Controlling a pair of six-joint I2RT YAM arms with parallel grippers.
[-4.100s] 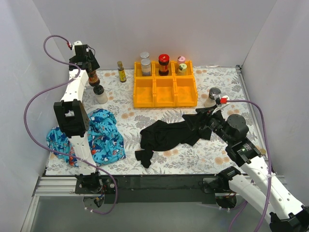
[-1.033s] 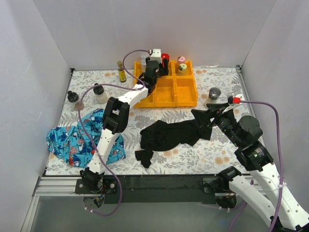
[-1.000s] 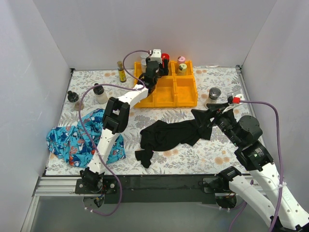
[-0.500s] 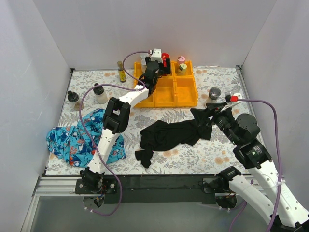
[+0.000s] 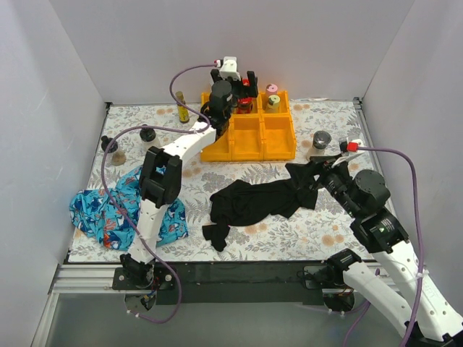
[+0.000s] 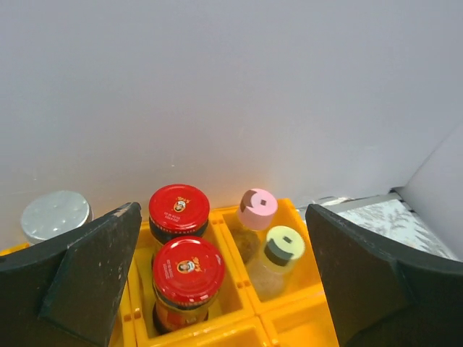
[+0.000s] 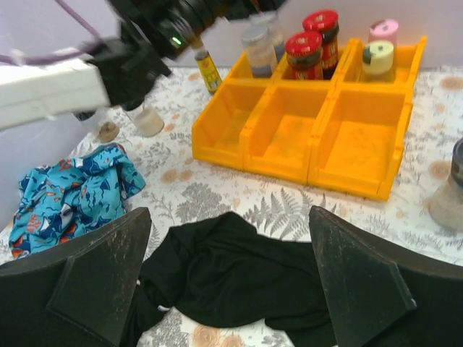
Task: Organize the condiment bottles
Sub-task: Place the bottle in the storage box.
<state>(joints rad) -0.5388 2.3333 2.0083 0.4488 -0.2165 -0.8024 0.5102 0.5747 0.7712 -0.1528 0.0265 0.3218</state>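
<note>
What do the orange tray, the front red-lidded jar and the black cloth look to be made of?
The orange tray: likely moulded plastic, smooth with a soft sheen and uniform colour. The front red-lidded jar: lid looks like painted metal, glossy with a printed emblem; body seems glass, though plastic is possible. The black cloth: soft matte fabric, lying in folds and wrinkles.

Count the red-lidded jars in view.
2, both in the middle back compartment of the orange plastic tray: the front red-lidded dark jar and the rear red-lidded dark jar behind it.
</note>
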